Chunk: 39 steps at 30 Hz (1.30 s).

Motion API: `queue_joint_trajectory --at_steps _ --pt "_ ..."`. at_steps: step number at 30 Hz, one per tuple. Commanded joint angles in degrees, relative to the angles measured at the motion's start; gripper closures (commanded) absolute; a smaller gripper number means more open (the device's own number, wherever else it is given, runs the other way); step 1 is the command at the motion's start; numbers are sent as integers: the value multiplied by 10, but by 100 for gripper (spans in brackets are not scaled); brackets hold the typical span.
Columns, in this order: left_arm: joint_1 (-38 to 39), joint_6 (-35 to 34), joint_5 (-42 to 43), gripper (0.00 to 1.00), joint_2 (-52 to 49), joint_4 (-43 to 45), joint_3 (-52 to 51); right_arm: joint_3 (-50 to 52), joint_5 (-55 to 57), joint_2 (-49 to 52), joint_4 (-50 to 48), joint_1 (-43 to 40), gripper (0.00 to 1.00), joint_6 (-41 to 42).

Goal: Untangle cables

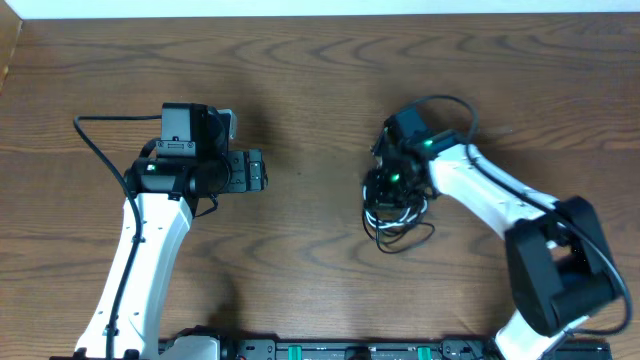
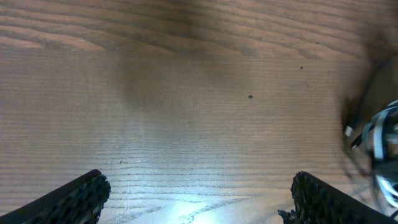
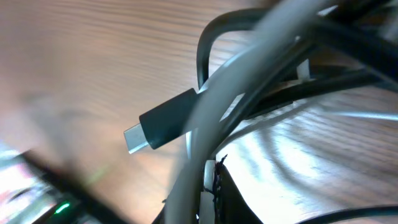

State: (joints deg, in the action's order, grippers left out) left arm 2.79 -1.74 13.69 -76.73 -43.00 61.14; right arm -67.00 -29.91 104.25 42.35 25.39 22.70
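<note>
The cables (image 1: 397,222) lie as a small tangle of black and white loops on the wooden table, right of centre. My right gripper (image 1: 392,186) is down on the top of the tangle. In the right wrist view it (image 3: 211,186) is shut on a pale white cable (image 3: 249,68) that runs up diagonally from the jaws. A black plug (image 3: 163,122) with a metal tip hangs just left of that cable, and black cords (image 3: 348,37) cross behind it. My left gripper (image 1: 262,170) is well left of the tangle, open (image 2: 199,202) over bare wood.
The right arm (image 1: 500,200) slants from the tangle toward the near right corner. The left arm (image 1: 150,240) stands at the left. In the left wrist view the tangle and right gripper show blurred at the right edge (image 2: 379,143). A black rail (image 1: 350,350) runs along the front edge.
</note>
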Motion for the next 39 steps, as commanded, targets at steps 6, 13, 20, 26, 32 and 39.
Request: queue_joint_trajectory --at_steps 6,13,20,26,32,39 --pt "0 -10 16 6 -3 1 12 -46 -226 -148 -64 -49 99 -88" --pt "0 -10 141 6 -3 24 12 -46 -253 -210 -145 -49 99 -102" --pt "0 -44 321 6 -3 101 12 -45 -249 -210 -129 -48 99 -123" --pt "0 -186 367 6 -3 175 12 -45 -254 -210 -128 -47 99 -153" --pt "2 -248 474 6 -3 252 12 -45 -282 -210 -127 -29 99 -237" --pt "2 -282 520 6 -3 294 12 -45 -281 -210 -126 -7 99 -275"
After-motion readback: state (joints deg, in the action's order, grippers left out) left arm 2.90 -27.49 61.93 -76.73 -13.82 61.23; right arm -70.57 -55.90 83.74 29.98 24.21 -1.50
